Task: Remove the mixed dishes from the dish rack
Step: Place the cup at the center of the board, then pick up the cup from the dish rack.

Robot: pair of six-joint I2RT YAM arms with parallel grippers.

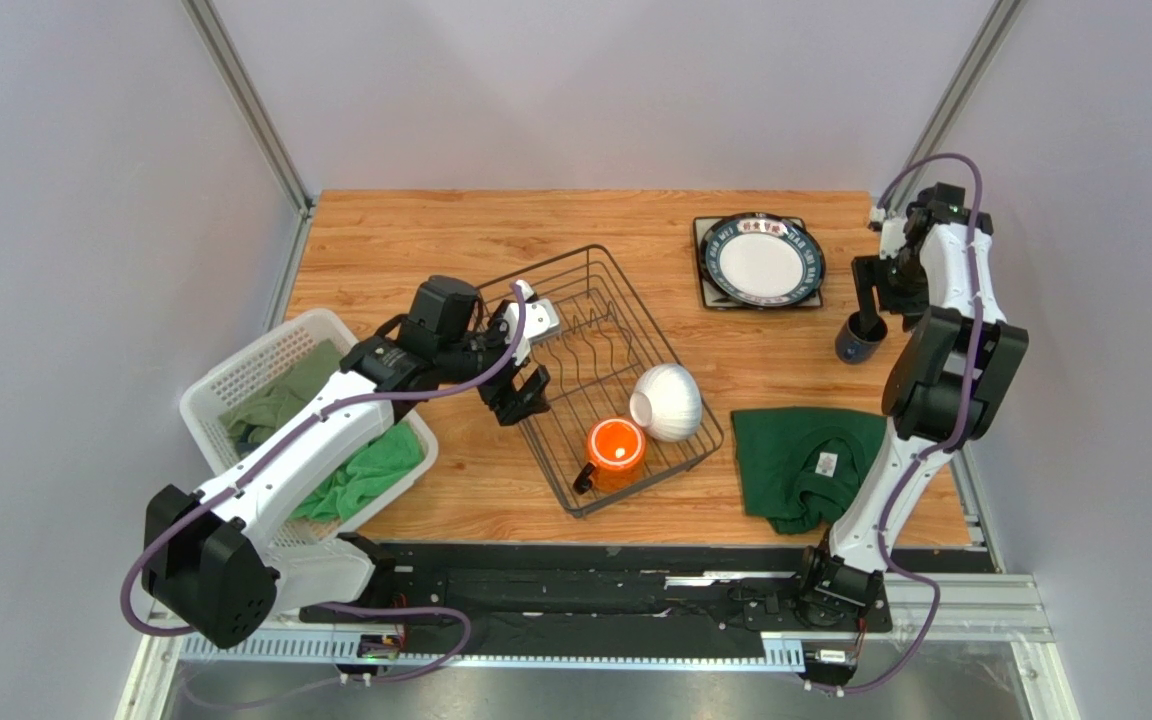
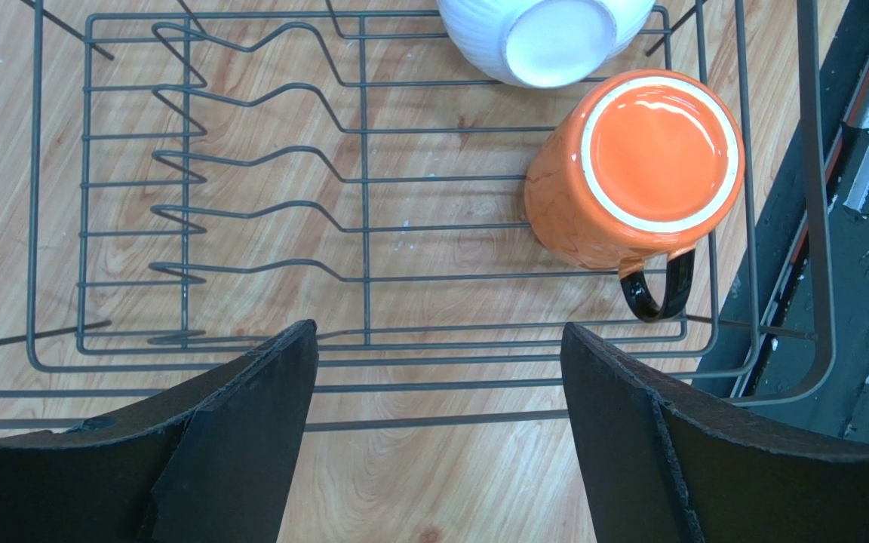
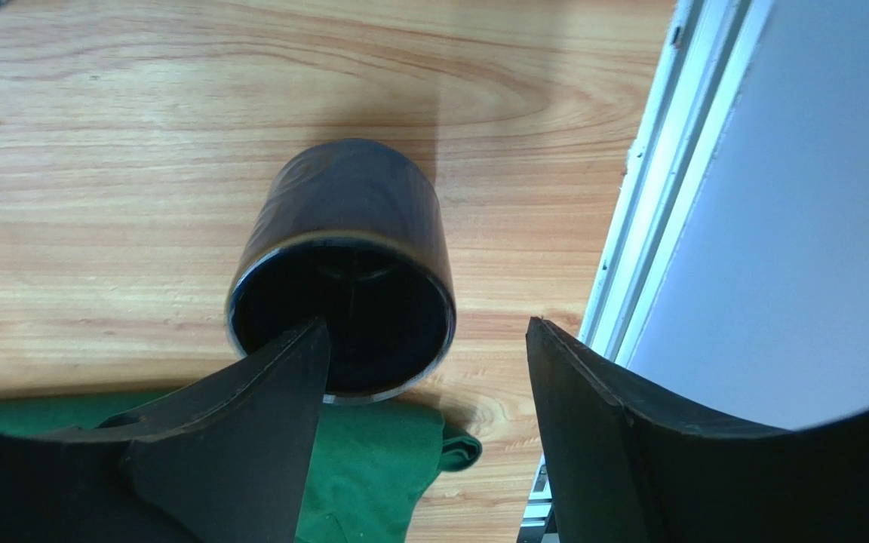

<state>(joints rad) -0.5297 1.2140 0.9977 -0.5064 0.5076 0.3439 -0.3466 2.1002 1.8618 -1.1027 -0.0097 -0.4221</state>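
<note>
**Clerk:** How will the dishes handle, and where should they be taken?

**Inspector:** All appear to be glazed ceramic, so I judge them stiff, slick and breakable, with fair weight for their bulk. The round white plate with the dark lettered rim (image 1: pixel 760 263) lies flat on a square plate (image 1: pixel 704 227) at the far right of the wooden tabletop (image 1: pixel 432 240), outside the black wire dish rack (image 1: pixel 582 323). Only its rim offers a hold. The white ribbed bowl (image 2: pixel 541 34) lies tipped in the rack with its foot showing. It is best pinched across the rim wall. The orange mug with the black handle (image 2: pixel 637 170) lies just beside the bowl, its base toward the left wrist camera. Grip it across the body or one wall, not by the thin handle. The dark blue mug (image 3: pixel 343 226) stands upright near the tabletop's right edge.

**Clerk:** And the tools?

**Inspector:** The left tool (image 2: pixel 439 339) has its fingers wide apart and holds nothing. It hovers over the rack's left side. The right tool (image 3: pixel 426 328) also has its fingers apart, one at the blue mug's mouth and the other clear outside the wall. It is not clamped.

**Clerk:** What do the containers hold?

**Inspector:** The dish rack holds the bowl and the orange mug only, both at one end, and the tines stand bare. The white plastic slotted basket (image 1: pixel 244 357) on the left holds green cloths (image 1: pixel 364 473). The blue mug's interior is dark and looks empty. A dark green cloth (image 1: pixel 800 450) lies loose just beside that mug.
</note>
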